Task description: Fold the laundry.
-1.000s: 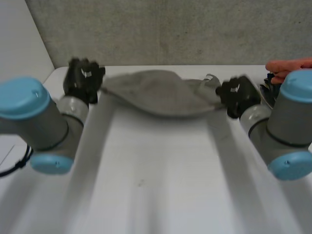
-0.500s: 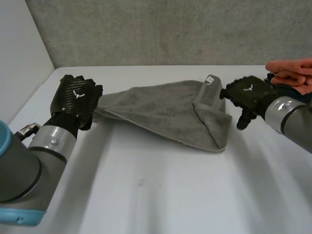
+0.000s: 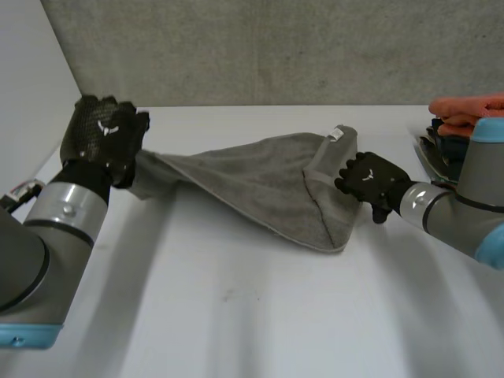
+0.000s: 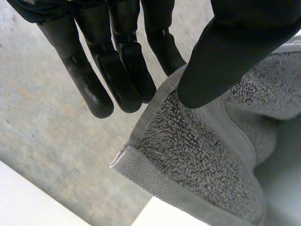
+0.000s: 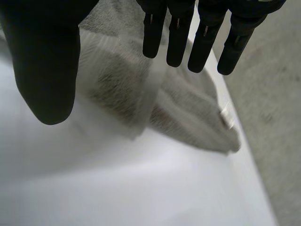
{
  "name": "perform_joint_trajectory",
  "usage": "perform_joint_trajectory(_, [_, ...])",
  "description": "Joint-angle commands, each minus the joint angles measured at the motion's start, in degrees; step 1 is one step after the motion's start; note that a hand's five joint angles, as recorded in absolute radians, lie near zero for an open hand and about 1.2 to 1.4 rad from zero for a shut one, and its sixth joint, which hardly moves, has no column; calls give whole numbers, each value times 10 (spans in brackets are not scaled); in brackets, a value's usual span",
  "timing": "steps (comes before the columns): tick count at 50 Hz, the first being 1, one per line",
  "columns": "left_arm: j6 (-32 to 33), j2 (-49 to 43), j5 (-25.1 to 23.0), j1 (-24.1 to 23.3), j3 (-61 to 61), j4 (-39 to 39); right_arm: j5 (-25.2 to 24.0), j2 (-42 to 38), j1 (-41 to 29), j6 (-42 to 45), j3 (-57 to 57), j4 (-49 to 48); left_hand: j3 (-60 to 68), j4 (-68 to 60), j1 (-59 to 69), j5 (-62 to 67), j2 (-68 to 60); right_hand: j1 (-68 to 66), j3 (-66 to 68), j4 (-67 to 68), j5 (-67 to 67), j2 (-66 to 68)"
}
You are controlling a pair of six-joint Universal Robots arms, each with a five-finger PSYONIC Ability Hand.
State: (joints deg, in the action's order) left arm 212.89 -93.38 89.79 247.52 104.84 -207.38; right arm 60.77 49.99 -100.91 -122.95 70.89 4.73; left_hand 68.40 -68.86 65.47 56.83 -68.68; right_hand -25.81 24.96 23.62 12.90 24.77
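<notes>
While my left hand point(image 3: 102, 140) pinches a raised corner of the towel point(image 3: 252, 179), the cloth slopes rightward down to its doubled end on the worktop point(image 3: 252, 315), nearest my right hand point(image 3: 367, 179), whose fingers are straight and empty.

The towel point(image 3: 260, 177) is grey terry cloth with a flat woven band beside its hem and a small white label point(image 3: 337, 134) at its far right corner. It lies loosely spread on the white table point(image 3: 236, 315), tapering towards the left. Its right part is doubled over along a diagonal crease. Its left corner is raised off the table, pinched by the left hand point(image 3: 102, 138).
</notes>
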Motion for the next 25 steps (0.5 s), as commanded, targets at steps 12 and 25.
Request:
perform_joint_trajectory(12, [-19,-8,2,-24,-116,42,-39,-5,19,-208,34,-60,116,-111,145,132,-113,-66,75,88,96,77])
perform_joint_trajectory(25, [-23,-8,3,-25,-130,43,-40,-70,13,-209,-12,-74,116,-111,145,132,-113,-95,103,117,124,105])
